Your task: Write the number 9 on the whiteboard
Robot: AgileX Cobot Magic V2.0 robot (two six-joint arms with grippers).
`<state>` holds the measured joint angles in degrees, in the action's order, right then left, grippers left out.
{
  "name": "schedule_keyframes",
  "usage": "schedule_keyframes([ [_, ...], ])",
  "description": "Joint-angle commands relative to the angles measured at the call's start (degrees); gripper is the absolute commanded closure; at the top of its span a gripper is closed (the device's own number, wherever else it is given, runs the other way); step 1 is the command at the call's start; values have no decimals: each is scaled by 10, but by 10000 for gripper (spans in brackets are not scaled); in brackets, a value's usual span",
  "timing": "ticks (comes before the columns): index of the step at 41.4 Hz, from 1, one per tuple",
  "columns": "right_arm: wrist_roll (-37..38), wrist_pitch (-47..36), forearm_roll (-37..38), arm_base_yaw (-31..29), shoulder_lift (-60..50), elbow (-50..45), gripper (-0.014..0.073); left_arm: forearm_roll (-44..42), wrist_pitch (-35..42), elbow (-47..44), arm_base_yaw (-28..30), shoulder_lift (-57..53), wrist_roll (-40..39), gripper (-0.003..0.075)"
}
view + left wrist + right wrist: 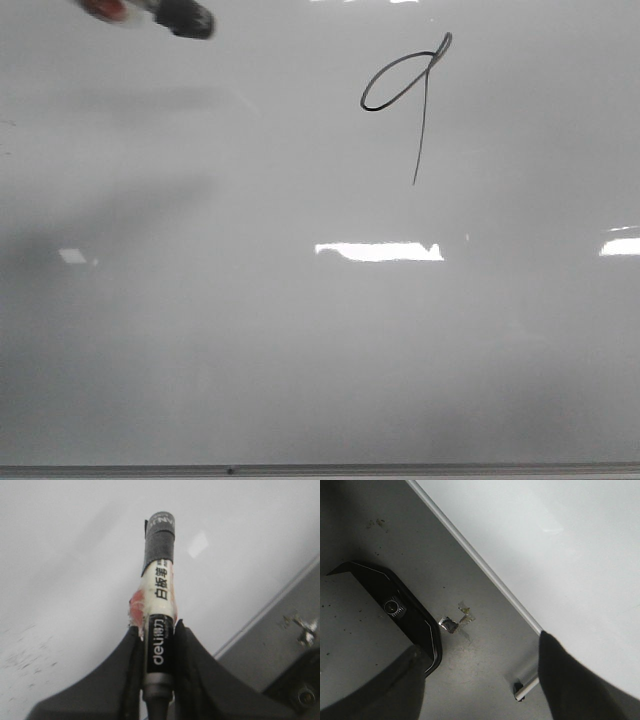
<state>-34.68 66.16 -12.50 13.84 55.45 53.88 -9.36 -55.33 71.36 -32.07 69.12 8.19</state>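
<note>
The whiteboard (200, 350) filled the front view, glossy pale grey with bright rectangular reflections and a thin grey frame along its lower edge. The number 9 (405, 95) stood drawn on it in thin black stroke, in the board's upper part, right of centre. The left end effector (157, 645) was clamped on a marker (160, 595) (barrel printed "deli" with Chinese characters, grey tape wrapped near its far end). The right end effector (480, 680) hung with fingers spread apart and holding nothing, over the board's corner and the grey desk (470, 645) beside it.
</note>
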Motion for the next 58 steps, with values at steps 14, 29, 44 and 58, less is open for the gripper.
schedule_keyframes([
  [14,2,-44,-5,-2,-8,18,86,56,601,-271,290,-20,-104,721],
  [29,2,-54,-5,-2,-8,18,86,58,617,-272,290,126,-104,717],
  [44,26,-59,-6,-2,-8,18,86,57,583,-272,289,117,-100,413],
  [58,244,-60,77,-2,-60,13,86,33,367,-254,279,-42,-99,414],
])
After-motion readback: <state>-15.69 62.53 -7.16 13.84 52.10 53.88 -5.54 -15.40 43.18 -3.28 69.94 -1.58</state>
